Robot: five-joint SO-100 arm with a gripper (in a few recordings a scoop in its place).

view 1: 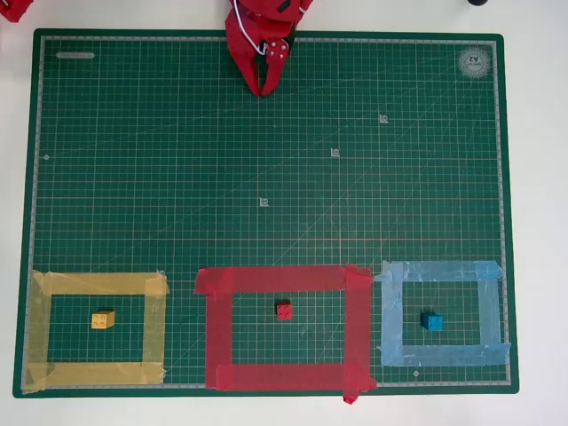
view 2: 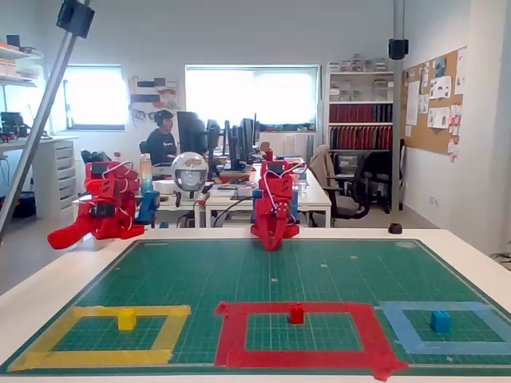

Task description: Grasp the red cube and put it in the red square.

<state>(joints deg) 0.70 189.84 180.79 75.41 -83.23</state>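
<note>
In the overhead view the red cube (view 1: 283, 310) sits studs-up inside the red square (view 1: 216, 328), a little above the middle of the bare mat the tape frames, touching none of the strips. The red arm is folded back at 12 o'clock on the green mat (view 1: 266, 160), well apart from the cube; its gripper (view 1: 264, 89) points down toward 6 o'clock with the two finger tips meeting in a point – the claw looks closed and holds nothing. At 9 o'clock from the red square lies a yellow tape outline (view 1: 155, 328) with a yellow block (view 1: 103, 319) inside it, and at 3 o'clock a light blue tape outline (view 1: 390, 319) with a blue block (view 1: 432, 321) inside. All three outlines run along the mat's 6 o'clock edge, the red one between the other two and the largest. In the fixed view, which looks across the white table (view 2: 471, 255) from the near edge, the same order holds: the yellow block (view 2: 126, 319) at 9 o'clock, the red cube (view 2: 296, 313) inside the red square (view 2: 231, 335) in the middle, the blue block (view 2: 440, 321) at 3 o'clock – and the gripper (view 2: 271, 243) hangs tip-down at the mat's far edge, just over the surface. Behind the table is an office with desks and monitors, and a person (view 2: 162, 136) sits there side-on, facing the monitors
</note>
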